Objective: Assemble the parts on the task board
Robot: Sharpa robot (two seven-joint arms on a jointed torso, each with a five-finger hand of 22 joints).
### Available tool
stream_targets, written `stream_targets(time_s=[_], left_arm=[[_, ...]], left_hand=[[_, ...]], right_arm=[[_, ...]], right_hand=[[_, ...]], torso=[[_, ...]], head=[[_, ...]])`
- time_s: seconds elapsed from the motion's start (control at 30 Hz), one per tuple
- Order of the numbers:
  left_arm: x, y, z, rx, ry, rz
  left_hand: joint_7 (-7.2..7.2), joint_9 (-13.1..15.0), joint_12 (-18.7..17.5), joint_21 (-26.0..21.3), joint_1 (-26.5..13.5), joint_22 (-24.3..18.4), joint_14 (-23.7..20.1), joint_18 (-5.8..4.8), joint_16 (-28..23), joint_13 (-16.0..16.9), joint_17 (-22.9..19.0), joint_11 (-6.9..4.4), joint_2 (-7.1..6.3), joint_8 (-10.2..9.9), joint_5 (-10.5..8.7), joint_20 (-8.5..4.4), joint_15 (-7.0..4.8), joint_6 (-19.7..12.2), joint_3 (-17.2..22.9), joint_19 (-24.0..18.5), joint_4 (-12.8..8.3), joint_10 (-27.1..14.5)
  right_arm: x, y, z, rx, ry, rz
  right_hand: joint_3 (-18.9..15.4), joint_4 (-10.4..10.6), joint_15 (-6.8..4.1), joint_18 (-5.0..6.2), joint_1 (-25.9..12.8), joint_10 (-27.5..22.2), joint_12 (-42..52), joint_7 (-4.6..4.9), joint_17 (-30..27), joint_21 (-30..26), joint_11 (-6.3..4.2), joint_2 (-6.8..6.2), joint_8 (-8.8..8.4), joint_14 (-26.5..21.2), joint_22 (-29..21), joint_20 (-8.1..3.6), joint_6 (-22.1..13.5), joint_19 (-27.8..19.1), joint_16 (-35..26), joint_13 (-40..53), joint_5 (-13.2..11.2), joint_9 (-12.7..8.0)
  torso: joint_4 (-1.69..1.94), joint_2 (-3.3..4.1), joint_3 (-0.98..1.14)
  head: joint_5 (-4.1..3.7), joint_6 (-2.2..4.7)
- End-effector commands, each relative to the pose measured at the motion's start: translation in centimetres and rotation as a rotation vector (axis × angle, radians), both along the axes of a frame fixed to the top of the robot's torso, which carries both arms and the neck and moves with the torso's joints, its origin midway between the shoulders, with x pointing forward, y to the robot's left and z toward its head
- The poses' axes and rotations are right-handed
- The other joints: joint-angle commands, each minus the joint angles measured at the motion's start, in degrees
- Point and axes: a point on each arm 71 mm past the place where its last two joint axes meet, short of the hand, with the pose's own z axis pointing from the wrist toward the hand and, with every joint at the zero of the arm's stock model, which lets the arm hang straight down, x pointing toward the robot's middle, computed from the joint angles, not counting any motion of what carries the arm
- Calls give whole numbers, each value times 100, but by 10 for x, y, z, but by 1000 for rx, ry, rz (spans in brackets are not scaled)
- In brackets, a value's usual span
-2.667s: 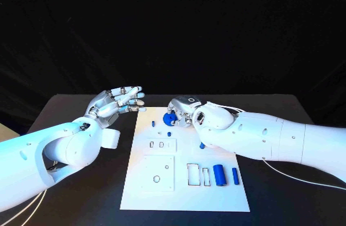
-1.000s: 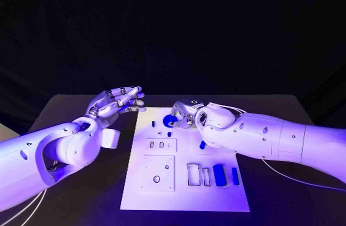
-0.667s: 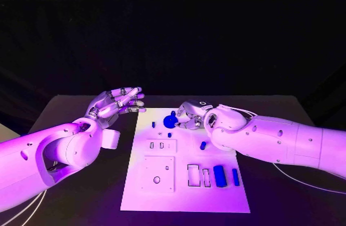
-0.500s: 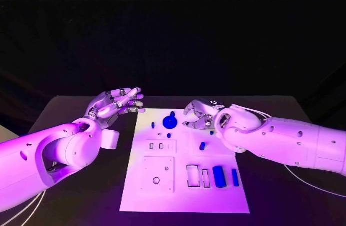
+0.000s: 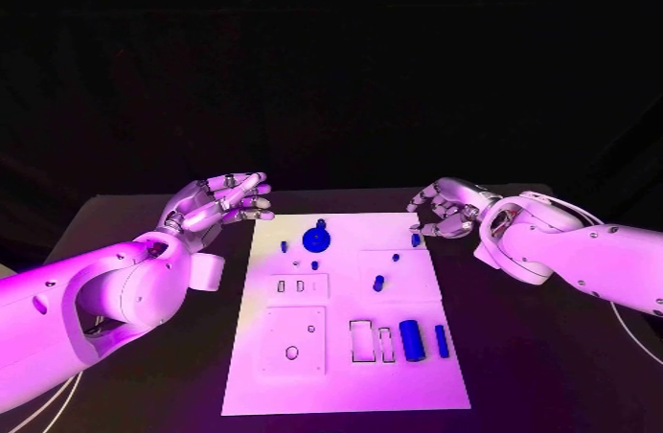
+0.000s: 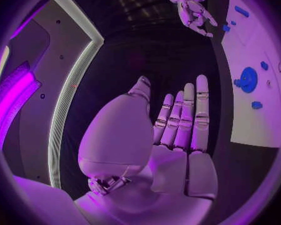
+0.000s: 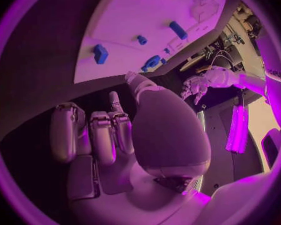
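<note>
Task board (image 5: 346,356): white plate lying mid-table, long side running away from the robot.
Round part (image 5: 316,235): blue disc standing near the board's far edge, left of centre.
Small parts: one (image 5: 378,283) mid-board, one (image 5: 416,239) by the far right corner.
Long parts: thick cylinder (image 5: 410,340) and thin bar (image 5: 441,341) side by side near the right edge, beside empty slots.
Right hand (image 5: 445,208): just off the far right corner, fingers loosely curled, holding nothing.
Left hand (image 5: 221,200): raised beyond the far left corner, fingers spread, empty.
Table (image 5: 553,356): black.
</note>
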Motion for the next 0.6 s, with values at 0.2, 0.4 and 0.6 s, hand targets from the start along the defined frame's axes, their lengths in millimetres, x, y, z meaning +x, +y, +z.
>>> stream_targets(time_s=[0.2, 0.4, 0.6], left_arm=[[0, -3, 1, -11, -10, -21], [1, -2, 0, -11, -9, -20], [1, -1, 0, -9, -9, -17]], left_hand=[[277, -5, -20, 23, 14, 5, -29, -3, 37, -7, 5, 14, 28, -17, -2, 4, 7, -48, -45, -31, -1, -26], [277, -5, -20, 23, 14, 5, -29, -3, 37, -7, 5, 14, 28, -17, -2, 4, 7, -48, -45, -31, -1, -26], [280, -6, -22, 32, 16, 11, -35, -3, 47, -7, 9, 16, 25, -18, -2, 4, 8, -51, -50, -38, -2, -29]], right_arm=[[0, -20, -11, 18, 53, 37], [1, -25, -19, 8, 64, 27], [2, -24, -25, 4, 75, 33]], right_hand=[[1, -78, -50, 10, 96, 477, 18, 5, 1361, 50, -18, -26, -16, 563, 469, -10, -7, 12, -17, 1370, 10, 2], [12, -108, -52, 7, 132, 485, 25, 3, 1377, 62, -21, -35, -22, 567, 481, -12, -17, 20, -13, 1378, 21, 0], [32, -138, -56, 5, 168, 500, 38, 1, 1384, 68, -22, -34, -18, 568, 488, -15, -10, 24, -11, 1394, 45, 1]], torso=[[-21, 5, 25], [5, -4, 14], [-3, -1, 0]], head=[[-22, -24], [-23, -54], [-10, -68]])
